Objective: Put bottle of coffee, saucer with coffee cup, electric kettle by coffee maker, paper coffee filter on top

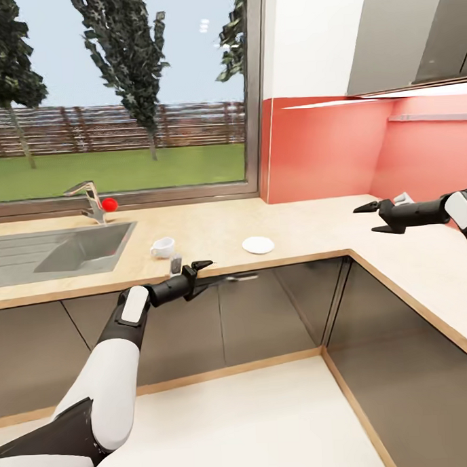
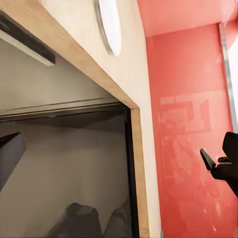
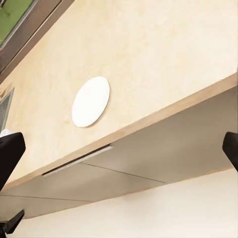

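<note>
The white saucer [image 1: 258, 244] lies flat on the light wood countertop [image 1: 314, 220], near its front edge; the saucer [image 2: 110, 25] also shows in the left wrist view and the saucer [image 3: 90, 101] in the right wrist view. To its left stands the white coffee cup [image 1: 162, 247], upright. My left gripper [image 1: 198, 274] hangs open just in front of the counter edge, below the cup, holding nothing. My right gripper [image 1: 371, 218] is open over the right counter wing, empty, its fingers [image 3: 10, 153] spread wide. The coffee maker, coffee bottle, kettle and filter are out of view.
A small grey part of my left wrist shows at the counter edge just by my left gripper. The steel sink [image 1: 85, 248] with faucet [image 1: 89, 197] and a red ball [image 1: 109, 205] lies at the left. Grey cabinet fronts [image 1: 264, 314] run below, the red wall [image 1: 325, 148] behind, and wall cabinets [image 1: 408, 35] above.
</note>
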